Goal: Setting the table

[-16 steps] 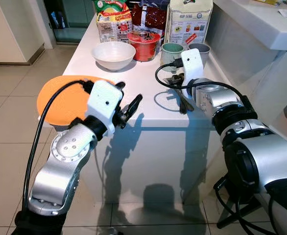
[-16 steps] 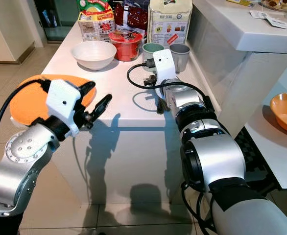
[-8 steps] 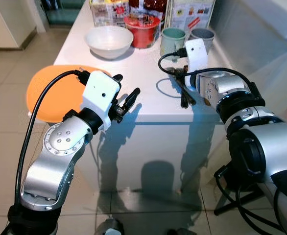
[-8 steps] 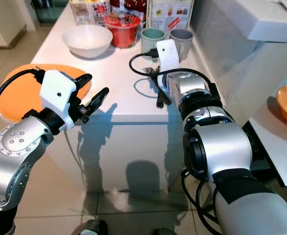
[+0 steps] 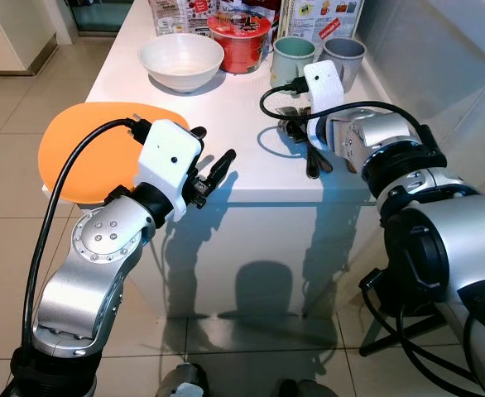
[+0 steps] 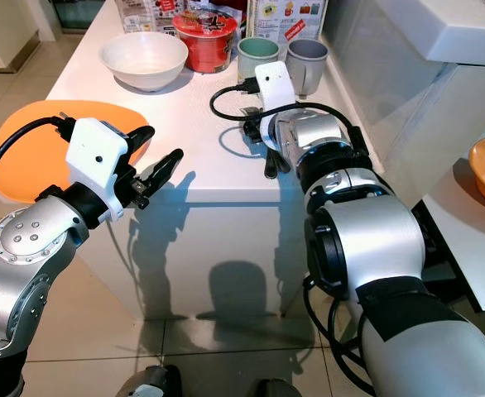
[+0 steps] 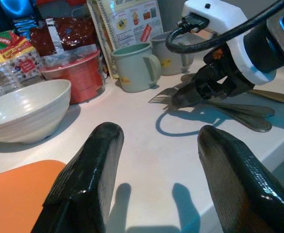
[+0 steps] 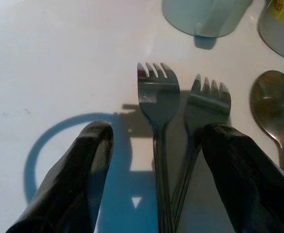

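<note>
Right wrist view: my right gripper [image 8: 154,160] hangs low over the cutlery, fingers spread.
Two forks [image 8: 157,104] and a spoon [image 8: 274,104] lie near the white table's [image 5: 226,124] right edge, before two mugs [image 5: 292,59]. My left gripper [image 5: 213,165], fingers apart, hovers at the front edge beside the orange plate [image 5: 85,153].

The white rectangular worktop [image 5: 226,116] carries a round orange plate [image 5: 93,157] at its near left, a white ceramic bowl [image 5: 180,59] far left, steel forks [image 8: 157,102] at right, mugs [image 5: 292,58] beyond.
</note>
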Robot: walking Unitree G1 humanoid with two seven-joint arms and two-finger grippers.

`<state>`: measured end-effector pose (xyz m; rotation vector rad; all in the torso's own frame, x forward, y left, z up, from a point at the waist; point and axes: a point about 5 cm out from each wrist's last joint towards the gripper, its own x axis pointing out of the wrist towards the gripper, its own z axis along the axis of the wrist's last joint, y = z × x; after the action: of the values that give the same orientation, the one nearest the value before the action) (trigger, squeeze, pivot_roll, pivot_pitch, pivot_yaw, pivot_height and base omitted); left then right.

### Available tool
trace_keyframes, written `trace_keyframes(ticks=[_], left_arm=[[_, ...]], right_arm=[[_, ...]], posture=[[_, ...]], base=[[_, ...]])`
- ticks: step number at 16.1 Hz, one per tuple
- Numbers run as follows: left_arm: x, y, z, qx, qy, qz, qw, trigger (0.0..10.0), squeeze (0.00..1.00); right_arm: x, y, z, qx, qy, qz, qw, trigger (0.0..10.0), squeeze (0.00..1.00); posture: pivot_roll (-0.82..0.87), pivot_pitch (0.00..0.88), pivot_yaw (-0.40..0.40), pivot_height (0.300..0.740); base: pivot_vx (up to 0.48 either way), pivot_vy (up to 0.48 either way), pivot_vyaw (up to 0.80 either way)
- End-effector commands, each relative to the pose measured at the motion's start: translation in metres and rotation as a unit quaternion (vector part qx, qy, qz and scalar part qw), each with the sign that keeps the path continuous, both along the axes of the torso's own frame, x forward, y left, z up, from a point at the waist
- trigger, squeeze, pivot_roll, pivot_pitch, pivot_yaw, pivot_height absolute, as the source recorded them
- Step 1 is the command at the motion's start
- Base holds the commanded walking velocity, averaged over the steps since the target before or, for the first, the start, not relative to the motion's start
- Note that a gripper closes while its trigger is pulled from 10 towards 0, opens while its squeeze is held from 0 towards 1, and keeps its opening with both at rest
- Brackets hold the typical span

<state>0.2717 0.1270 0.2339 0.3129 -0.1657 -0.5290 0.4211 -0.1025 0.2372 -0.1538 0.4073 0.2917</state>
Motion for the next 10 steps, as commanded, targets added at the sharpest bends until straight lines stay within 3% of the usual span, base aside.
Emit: trace_keyframes(ticks=[1, 3, 4, 6, 7, 10], left_arm=[[-0.003, -0.002, 0.005, -0.002, -0.006, -0.01, 1.0, 10.0, 0.0], [-0.003, -0.002, 0.005, -0.002, -0.006, -0.011, 1.0, 10.0, 0.0], [-0.003, -0.003, 0.005, -0.001, -0.006, -0.012, 1.0, 10.0, 0.0], [-0.004, -0.003, 0.005, -0.002, -0.007, -0.013, 1.0, 10.0, 0.0], [-0.004, -0.004, 0.005, -0.002, -0.007, -0.014, 1.0, 10.0, 0.0], [-0.004, -0.004, 0.005, -0.002, -0.006, -0.016, 1.0, 10.0, 0.0]], right_arm=[[0.0, 0.001, 0.004, 0.006, 0.008, 0.002, 1.0, 10.0, 0.0], [-0.001, 0.001, 0.002, 0.01, 0.017, 0.003, 1.0, 6.9, 0.0], [-0.001, 0.001, 0.001, 0.012, 0.021, 0.004, 1.0, 4.1, 0.0], [-0.002, 0.002, -0.002, 0.021, 0.032, 0.003, 0.999, 1.1, 0.0], [-0.003, 0.002, -0.005, 0.028, 0.04, 0.002, 0.999, 0.0, 0.0], [-0.005, 0.002, -0.013, 0.038, 0.056, 0.001, 0.998, 0.0, 0.0]], posture=[[0.08, 0.158, -0.046, 0.74], [0.08, 0.155, -0.045, 0.74], [0.08, 0.154, -0.045, 0.74], [0.08, 0.149, -0.044, 0.74], [0.08, 0.149, -0.043, 0.74], [0.08, 0.145, -0.04, 0.74]], base=[[0.0, 0.0, 0.0], [0.0, 0.0, 0.0], [0.0, 0.0, 0.0], [0.0, 0.0, 0.0], [0.0, 0.0, 0.0], [0.0, 0.0, 0.0]])
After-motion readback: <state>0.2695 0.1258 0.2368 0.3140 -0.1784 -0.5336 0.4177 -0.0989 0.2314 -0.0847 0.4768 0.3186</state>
